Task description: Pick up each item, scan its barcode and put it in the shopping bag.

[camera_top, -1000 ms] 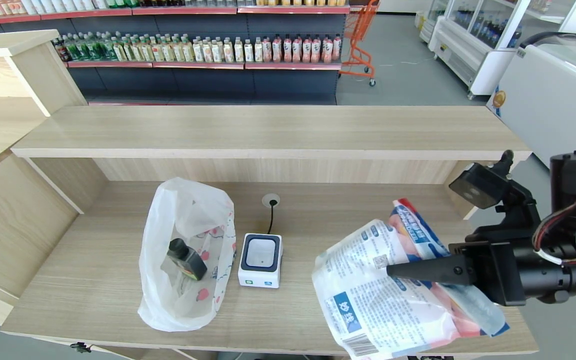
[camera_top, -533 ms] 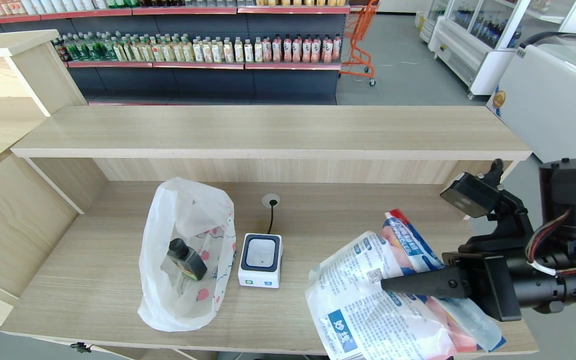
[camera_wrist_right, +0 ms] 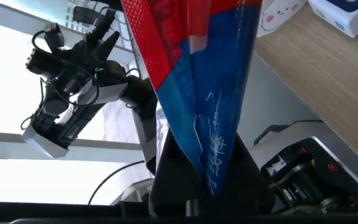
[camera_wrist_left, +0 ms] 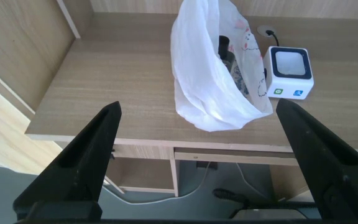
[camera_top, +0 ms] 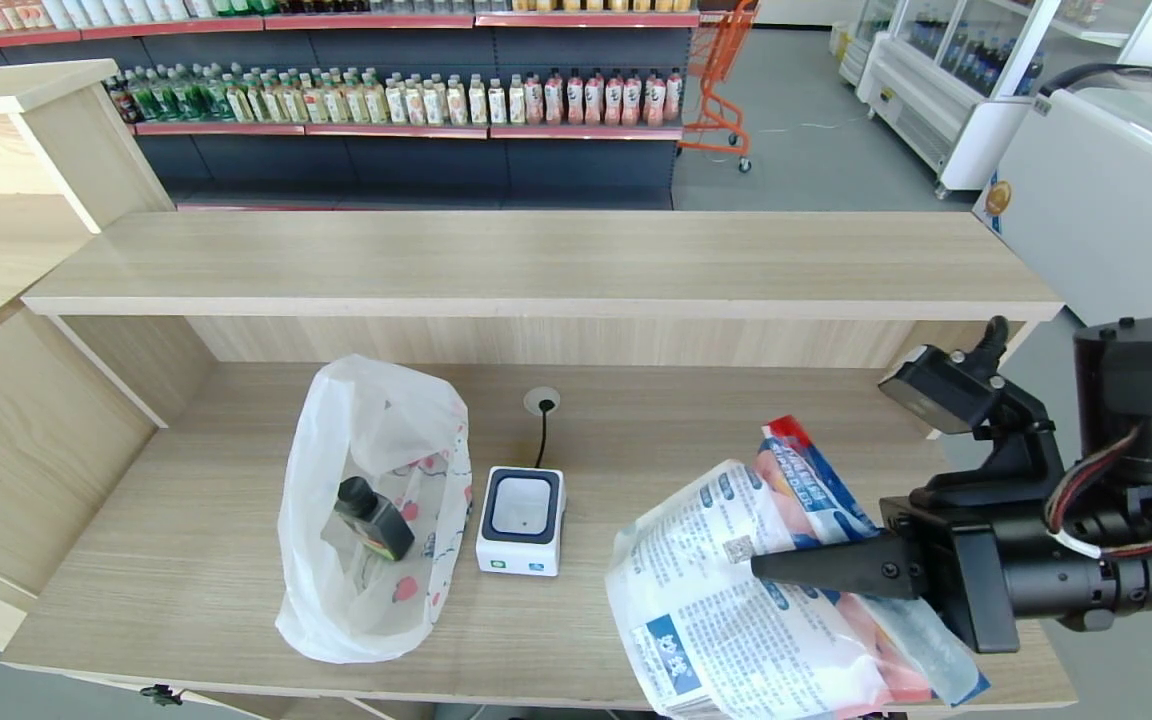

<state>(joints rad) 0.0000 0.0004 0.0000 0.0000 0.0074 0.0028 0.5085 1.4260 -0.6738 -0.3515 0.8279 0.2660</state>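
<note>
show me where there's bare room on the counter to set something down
Widest bare patch: the counter between its left side wall and the shopping bag. Also bare: the strip behind the scanner running right along the back wall. Crowded: bag and scanner sit close together, and the packet in the right end effector hangs over the front right corner.

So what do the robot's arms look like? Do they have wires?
They are mostly matte black. The right arm is made of round tube sections, with a silvery grey drum at one joint and a bundle of red, white and black wires looping out. A boxy black camera sits on a bracket. The right tool and left tool have long, flat, tapering black fingers.
</note>
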